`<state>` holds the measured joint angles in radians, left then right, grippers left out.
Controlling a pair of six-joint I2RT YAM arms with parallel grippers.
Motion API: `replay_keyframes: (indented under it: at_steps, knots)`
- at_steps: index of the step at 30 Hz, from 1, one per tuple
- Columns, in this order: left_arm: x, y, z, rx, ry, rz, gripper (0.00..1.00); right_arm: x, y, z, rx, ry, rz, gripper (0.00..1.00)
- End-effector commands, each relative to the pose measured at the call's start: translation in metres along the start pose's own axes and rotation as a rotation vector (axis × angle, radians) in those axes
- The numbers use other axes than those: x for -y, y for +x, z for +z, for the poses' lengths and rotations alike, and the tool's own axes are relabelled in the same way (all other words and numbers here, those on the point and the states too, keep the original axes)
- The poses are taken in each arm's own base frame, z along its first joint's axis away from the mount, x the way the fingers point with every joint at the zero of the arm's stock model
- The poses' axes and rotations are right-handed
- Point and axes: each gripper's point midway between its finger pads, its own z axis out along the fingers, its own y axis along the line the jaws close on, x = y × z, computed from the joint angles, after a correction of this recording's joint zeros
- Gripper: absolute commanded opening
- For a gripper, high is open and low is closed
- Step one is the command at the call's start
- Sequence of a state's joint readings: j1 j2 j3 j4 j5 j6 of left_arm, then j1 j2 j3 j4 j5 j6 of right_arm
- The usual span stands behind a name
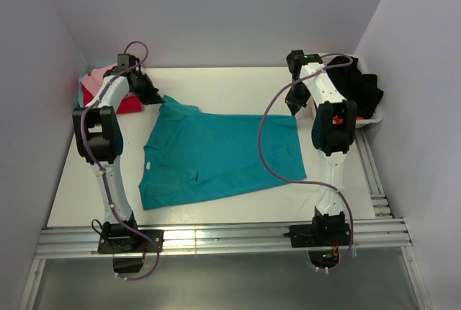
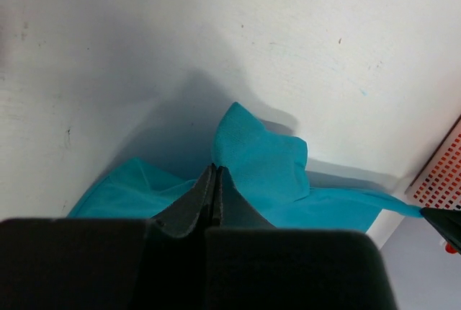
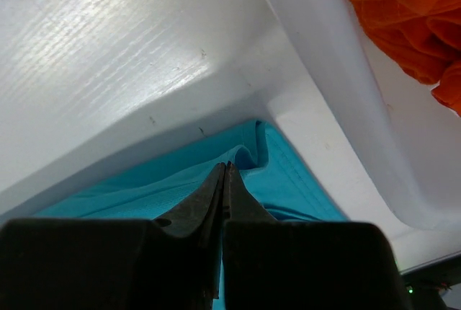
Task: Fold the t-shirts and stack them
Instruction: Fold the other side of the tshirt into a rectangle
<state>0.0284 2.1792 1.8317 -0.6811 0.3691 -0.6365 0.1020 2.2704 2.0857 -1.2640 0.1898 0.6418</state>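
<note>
While left gripper [image 2: 216, 169] and right gripper [image 3: 226, 166] each pinch the flat teal shirt [image 1: 216, 155], it appears unfolded; black shirt [image 1: 364, 88] waits in basket [image 1: 375, 117].

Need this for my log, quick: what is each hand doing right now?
Left hand: closed, pinching the teal t-shirt.
Right hand: closed, pinching the same teal t-shirt.

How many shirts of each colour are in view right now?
teal shirt: 2
pink shirt: 1
red shirt: 1
black shirt: 1
orange shirt: 1
Total: 6 shirts
</note>
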Motion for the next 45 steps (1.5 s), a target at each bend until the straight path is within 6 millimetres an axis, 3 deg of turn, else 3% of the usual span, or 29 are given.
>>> replay_keyframes:
  at_steps: [1, 6, 7, 9, 10, 12, 13, 15, 16, 18, 19, 21, 22, 24, 25, 26, 27, 28, 29, 30, 35, 39, 41, 45]
  knots:
    - [0.023, -0.011, -0.042, 0.087, 0.021, 0.041, 0.00, 0.001, -0.010, -0.027, 0.064, -0.056, 0.022, 0.00]
    - [0.024, 0.001, -0.066, 0.118, -0.006, 0.062, 0.00, 0.011, -0.003, -0.038, 0.080, -0.070, 0.023, 0.00]
    - [0.030, 0.001, -0.081, 0.147, -0.001, 0.073, 0.00, 0.014, 0.005, -0.033, 0.070, -0.063, 0.021, 0.00]
    - [0.022, 0.009, -0.089, 0.157, -0.023, 0.069, 0.00, 0.021, 0.009, -0.043, 0.089, -0.080, 0.026, 0.00]
    - [0.033, 0.017, -0.104, 0.179, -0.007, 0.090, 0.00, 0.025, 0.017, -0.036, 0.075, -0.071, 0.024, 0.00]
    - [0.027, 0.033, -0.110, 0.177, -0.025, 0.094, 0.00, 0.033, 0.023, -0.046, 0.096, -0.088, 0.033, 0.00]
    - [0.032, 0.037, -0.125, 0.202, -0.009, 0.107, 0.00, 0.037, 0.033, -0.040, 0.079, -0.083, 0.032, 0.00]
    - [0.019, 0.054, -0.129, 0.192, -0.041, 0.103, 0.00, 0.043, 0.041, -0.050, 0.096, -0.106, 0.040, 0.00]
    - [0.022, 0.060, -0.144, 0.221, -0.026, 0.114, 0.00, 0.050, 0.050, -0.051, 0.094, -0.113, 0.043, 0.00]
    - [0.005, 0.082, -0.145, 0.204, -0.053, 0.105, 0.00, 0.056, 0.062, -0.049, 0.089, -0.117, 0.043, 0.00]
    - [0.006, 0.089, -0.160, 0.239, -0.042, 0.105, 0.00, 0.063, 0.072, -0.048, 0.087, -0.119, 0.046, 0.00]
    - [-0.014, 0.113, -0.159, 0.227, -0.073, 0.073, 0.00, 0.076, 0.093, -0.037, 0.055, -0.101, 0.038, 0.00]
    - [-0.016, 0.119, -0.172, 0.276, -0.080, 0.079, 0.00, 0.078, 0.095, -0.041, 0.073, -0.119, 0.041, 0.00]
    - [-0.041, 0.145, -0.168, 0.263, -0.151, 0.032, 0.00, 0.085, 0.106, -0.035, 0.066, -0.114, 0.043, 0.00]
    - [-0.039, 0.159, -0.173, 0.262, -0.127, 0.033, 0.00, 0.092, 0.118, -0.025, 0.044, -0.094, 0.040, 0.00]
    - [-0.063, 0.171, -0.167, 0.265, -0.199, 0.011, 0.01, 0.097, 0.122, -0.024, 0.047, -0.085, 0.044, 0.10]
    - [-0.070, 0.181, -0.165, 0.254, -0.211, -0.020, 0.27, 0.103, 0.130, -0.018, 0.031, -0.060, 0.044, 0.33]
    - [-0.074, 0.188, -0.168, 0.261, -0.212, -0.027, 0.47, 0.107, 0.133, -0.015, 0.023, -0.041, 0.046, 0.74]
    - [-0.088, 0.196, -0.166, 0.264, -0.248, -0.041, 0.64, 0.111, 0.135, -0.013, 0.022, -0.025, 0.049, 0.84]
    - [-0.081, 0.201, -0.171, 0.277, -0.229, -0.043, 0.99, 0.114, 0.138, -0.010, 0.021, -0.014, 0.044, 0.86]
    - [-0.071, 0.205, -0.184, 0.307, -0.218, -0.075, 0.99, 0.112, 0.135, -0.018, 0.042, -0.041, 0.043, 0.87]
    - [-0.068, 0.207, -0.183, 0.287, -0.216, -0.104, 1.00, 0.106, 0.126, -0.028, 0.059, -0.070, 0.034, 0.87]
    - [-0.076, 0.212, -0.182, 0.270, -0.258, -0.128, 0.99, 0.105, 0.125, -0.031, 0.062, -0.076, 0.031, 0.87]
    - [-0.094, 0.223, -0.169, 0.237, -0.363, -0.192, 0.87, 0.095, 0.122, -0.030, 0.054, -0.115, 0.028, 0.84]
